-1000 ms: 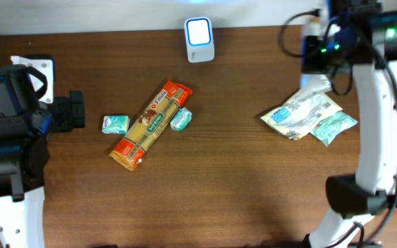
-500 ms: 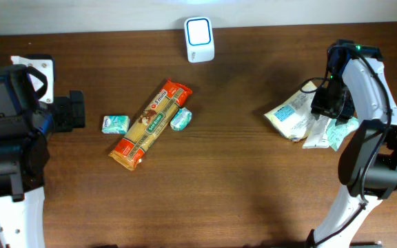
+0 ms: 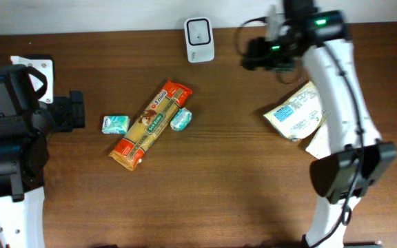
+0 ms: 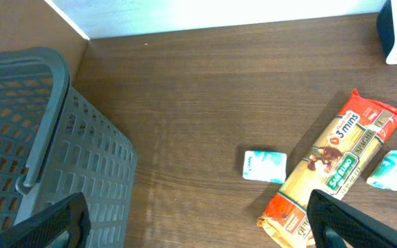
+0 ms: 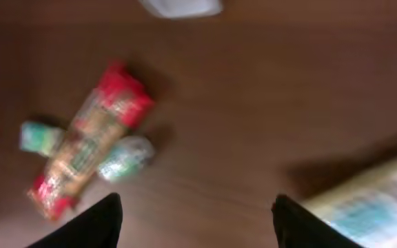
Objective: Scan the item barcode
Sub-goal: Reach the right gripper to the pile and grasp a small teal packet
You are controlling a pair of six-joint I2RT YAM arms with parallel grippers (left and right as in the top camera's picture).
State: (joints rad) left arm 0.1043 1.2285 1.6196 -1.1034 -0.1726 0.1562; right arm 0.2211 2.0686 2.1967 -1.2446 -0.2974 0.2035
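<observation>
A white barcode scanner [image 3: 199, 39] stands at the table's far edge. An orange spaghetti pack [image 3: 151, 125] lies slantwise left of centre, with a small teal packet [image 3: 115, 124] on its left and another [image 3: 180, 119] on its right. My right gripper [image 3: 253, 54] hangs open and empty just right of the scanner. The blurred right wrist view [image 5: 198, 224] shows bare wood between its fingers, the spaghetti pack [image 5: 92, 138] at left. My left gripper [image 3: 74, 111] is wide open at the left edge, empty in its wrist view [image 4: 202, 227].
A white and yellow pouch [image 3: 296, 112] and a white packet [image 3: 317, 145] lie at the right, under the right arm. A grey slatted basket [image 4: 40, 138] stands at the left in the left wrist view.
My right arm swung from the pile at the right up and left towards the scanner. Its jaws opened, leaving a white packet by the pouch. The left arm stayed still.
</observation>
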